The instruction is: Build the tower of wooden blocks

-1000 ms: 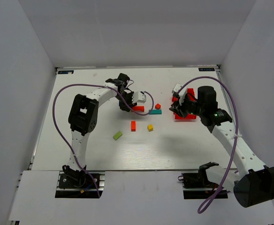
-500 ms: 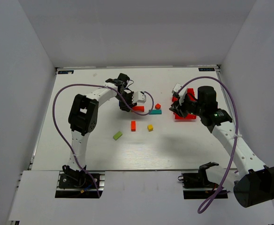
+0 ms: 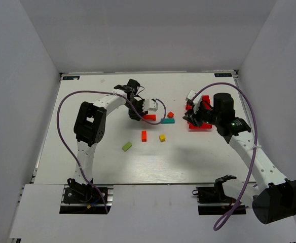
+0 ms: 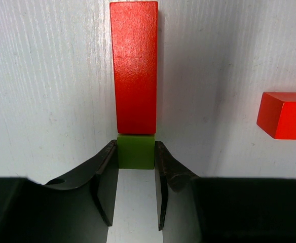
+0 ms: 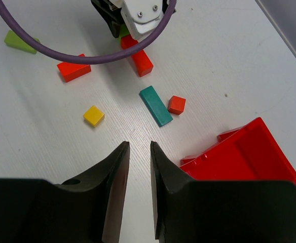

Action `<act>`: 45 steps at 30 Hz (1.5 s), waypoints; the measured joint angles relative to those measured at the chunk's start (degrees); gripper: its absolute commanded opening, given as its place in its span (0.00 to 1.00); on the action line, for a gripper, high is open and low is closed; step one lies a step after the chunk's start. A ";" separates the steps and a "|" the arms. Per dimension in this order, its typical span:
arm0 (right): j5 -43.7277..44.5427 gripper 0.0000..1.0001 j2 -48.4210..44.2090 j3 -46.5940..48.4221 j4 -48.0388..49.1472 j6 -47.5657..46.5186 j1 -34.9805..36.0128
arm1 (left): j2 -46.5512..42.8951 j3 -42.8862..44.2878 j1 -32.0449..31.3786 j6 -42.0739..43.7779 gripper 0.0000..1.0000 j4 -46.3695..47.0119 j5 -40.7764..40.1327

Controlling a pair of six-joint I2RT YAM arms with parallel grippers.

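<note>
In the left wrist view my left gripper [image 4: 136,146] is shut on a small green cube [image 4: 135,152], whose far face touches the end of a red bar [image 4: 134,66] lying flat. From above, that gripper [image 3: 140,114] sits at the bar's [image 3: 149,117] left end. A teal bar [image 3: 168,121], red cube [image 3: 170,115], orange-red block [image 3: 144,135], yellow cube [image 3: 162,137] and lime bar [image 3: 126,146] lie singly; no tower stands. My right gripper [image 5: 139,147] hovers beside the bin, its jaws slightly apart and empty.
A red plastic bin [image 3: 201,120] lies tilted at the right, under my right arm; its corner [image 5: 239,157] is just right of my right fingers. The left arm's purple cable [image 3: 160,106] loops over the blocks. White walls enclose the table.
</note>
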 measured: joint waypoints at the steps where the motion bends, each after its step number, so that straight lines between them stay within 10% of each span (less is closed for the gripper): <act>1: 0.00 0.29 0.00 0.00 0.02 0.00 0.00 | 0.00 0.00 0.00 0.00 0.23 0.00 0.00; 26: 0.00 0.29 0.00 0.00 -0.02 0.00 0.00 | 0.00 0.00 -0.37 0.00 0.32 -0.46 0.20; 33: 0.00 0.29 0.00 0.00 -0.02 0.00 0.00 | 0.00 0.00 -0.37 -0.07 0.55 -0.46 0.13; 34: 0.00 0.29 0.00 0.00 -0.02 0.00 0.00 | 0.00 -0.02 -0.37 0.02 0.64 -0.66 0.09; 35: 0.00 0.29 0.00 0.00 -0.04 0.00 0.00 | 0.04 -0.07 -0.37 0.11 0.98 -1.01 0.00; 45: 0.00 0.29 0.00 0.00 -0.13 0.00 0.00 | 0.15 -0.07 -0.44 -0.31 1.00 -1.73 -0.17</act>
